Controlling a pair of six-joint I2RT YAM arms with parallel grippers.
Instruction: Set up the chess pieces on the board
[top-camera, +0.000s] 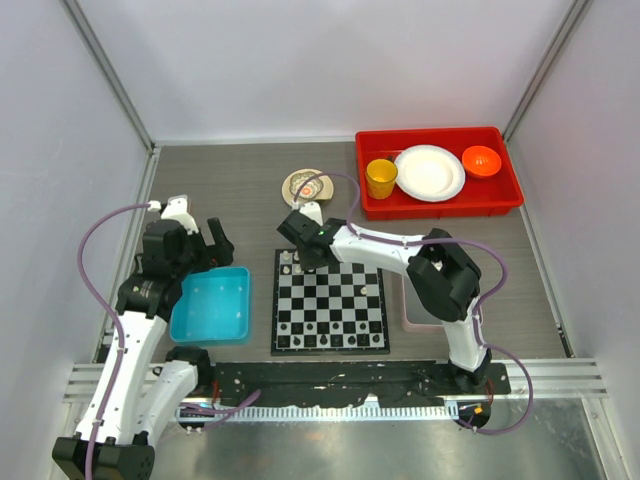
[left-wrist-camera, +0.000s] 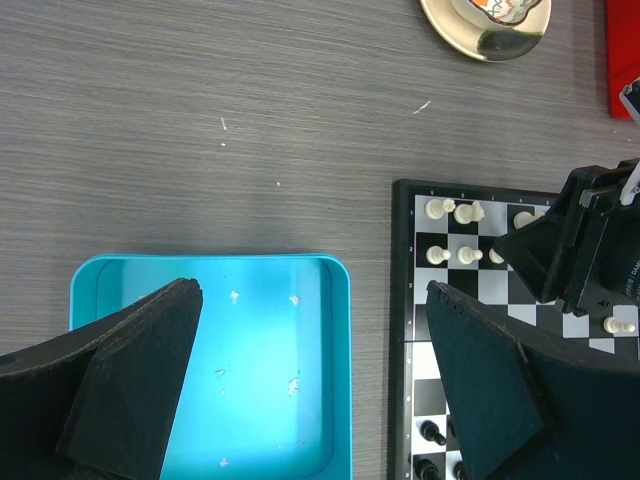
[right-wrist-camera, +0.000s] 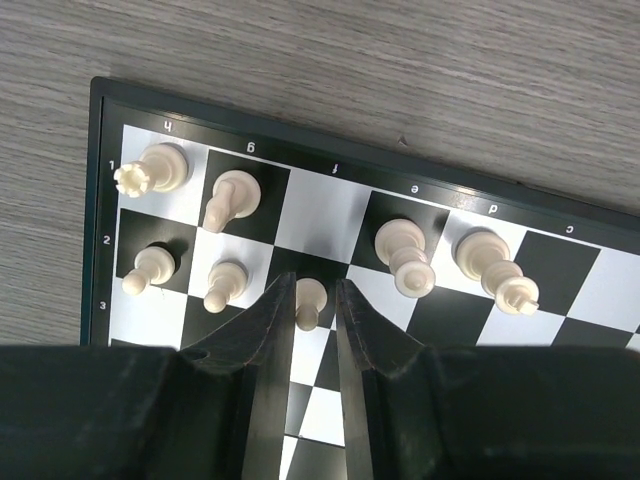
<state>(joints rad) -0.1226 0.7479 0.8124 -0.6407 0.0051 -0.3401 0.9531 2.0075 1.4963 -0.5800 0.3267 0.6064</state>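
Grey wood-grain table (top-camera: 230, 190) fills the overhead view. Upper right: red tray (top-camera: 440, 208) carrying a white plate (top-camera: 430, 172), yellow cup (top-camera: 381, 178) and orange bowl (top-camera: 481, 160). At centre, low in frame, the board (top-camera: 345, 300). The blue bin (top-camera: 210, 305) sits just left of it, a strip of table between. A gold-rimmed saucer (top-camera: 306, 185) sits above the board's upper left corner. The right arm stretches in from lower right, with the right gripper (right-wrist-camera: 313, 290) over that same corner. The left gripper (left-wrist-camera: 315, 292) hangs over the bin, fingers spread wide, nothing between them. Right wrist view: fingers drawn narrow on either side of one cream pawn (right-wrist-camera: 308, 300). A sliver of square shows beside it, so cannot tell whether the pads press it. Other chess pieces (right-wrist-camera: 225, 285) stand close by. A rook (right-wrist-camera: 150, 170) and knight (right-wrist-camera: 230, 200) are upper left on the edge rank. Two pawns (right-wrist-camera: 150, 268) stand below them, left of the claw, and two taller pieces (right-wrist-camera: 405, 255) to its upper right. One more cream piece (top-camera: 366, 290) stands alone toward the board's right side. Black pieces (left-wrist-camera: 432, 432) show at the bottom of the left wrist view. Pale flecks (left-wrist-camera: 293, 385) in the bin, too small to name. Border print: 1, 2, 3 down the left edge; along the top edge, seen inverted, h, g, f, e, d, c.
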